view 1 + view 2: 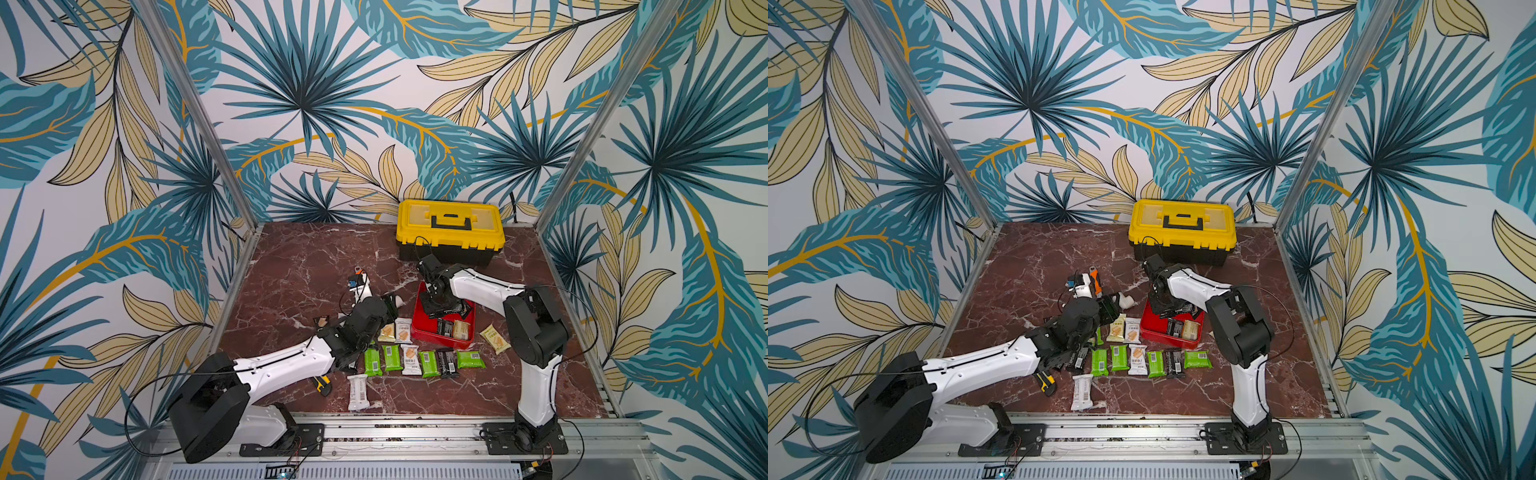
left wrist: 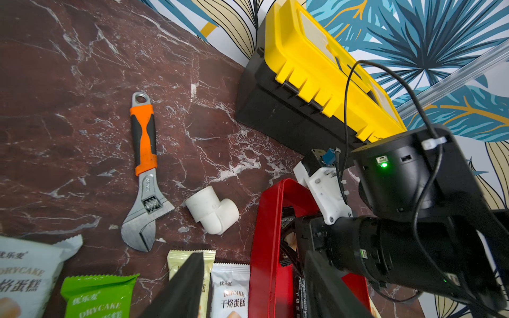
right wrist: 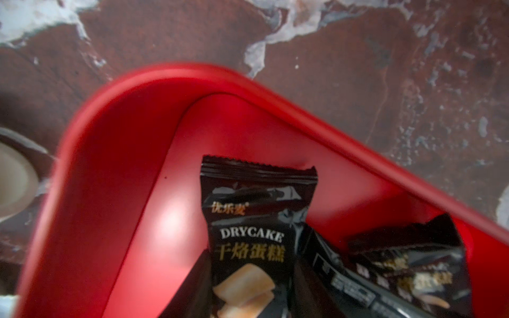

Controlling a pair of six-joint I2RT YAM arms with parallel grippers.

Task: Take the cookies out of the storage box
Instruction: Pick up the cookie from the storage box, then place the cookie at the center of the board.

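Top views: storage box (image 1: pixel 441 340) sat on the marble table (image 1: pixel 299 266), right of centre, in front of the yellow toolbox (image 1: pixel 451 232). A few cookies (image 1: pixel 461 330) lay in its near end. The rest were out on the table, most in a row just in front of it. R gripper (image 1: pixel 439 307) was down in the box's far end. L gripper (image 1: pixel 1109 308) was beside the white pipe elbow (image 1: pixel 1127 300), left of the box.

L wrist: L jaws stood wide apart w/ nothing btwn them. Wrench (image 2: pixel 143 170) lay near the elbow, not touching.

R wrist: a black packet (image 3: pixel 248 234) pointed into the box's rounded corner, a second black packet (image 3: pixel 399 269) alongside. First one sat centred at the R jaws. Fingers barely in shot, so couldn't tell if it was clamped.
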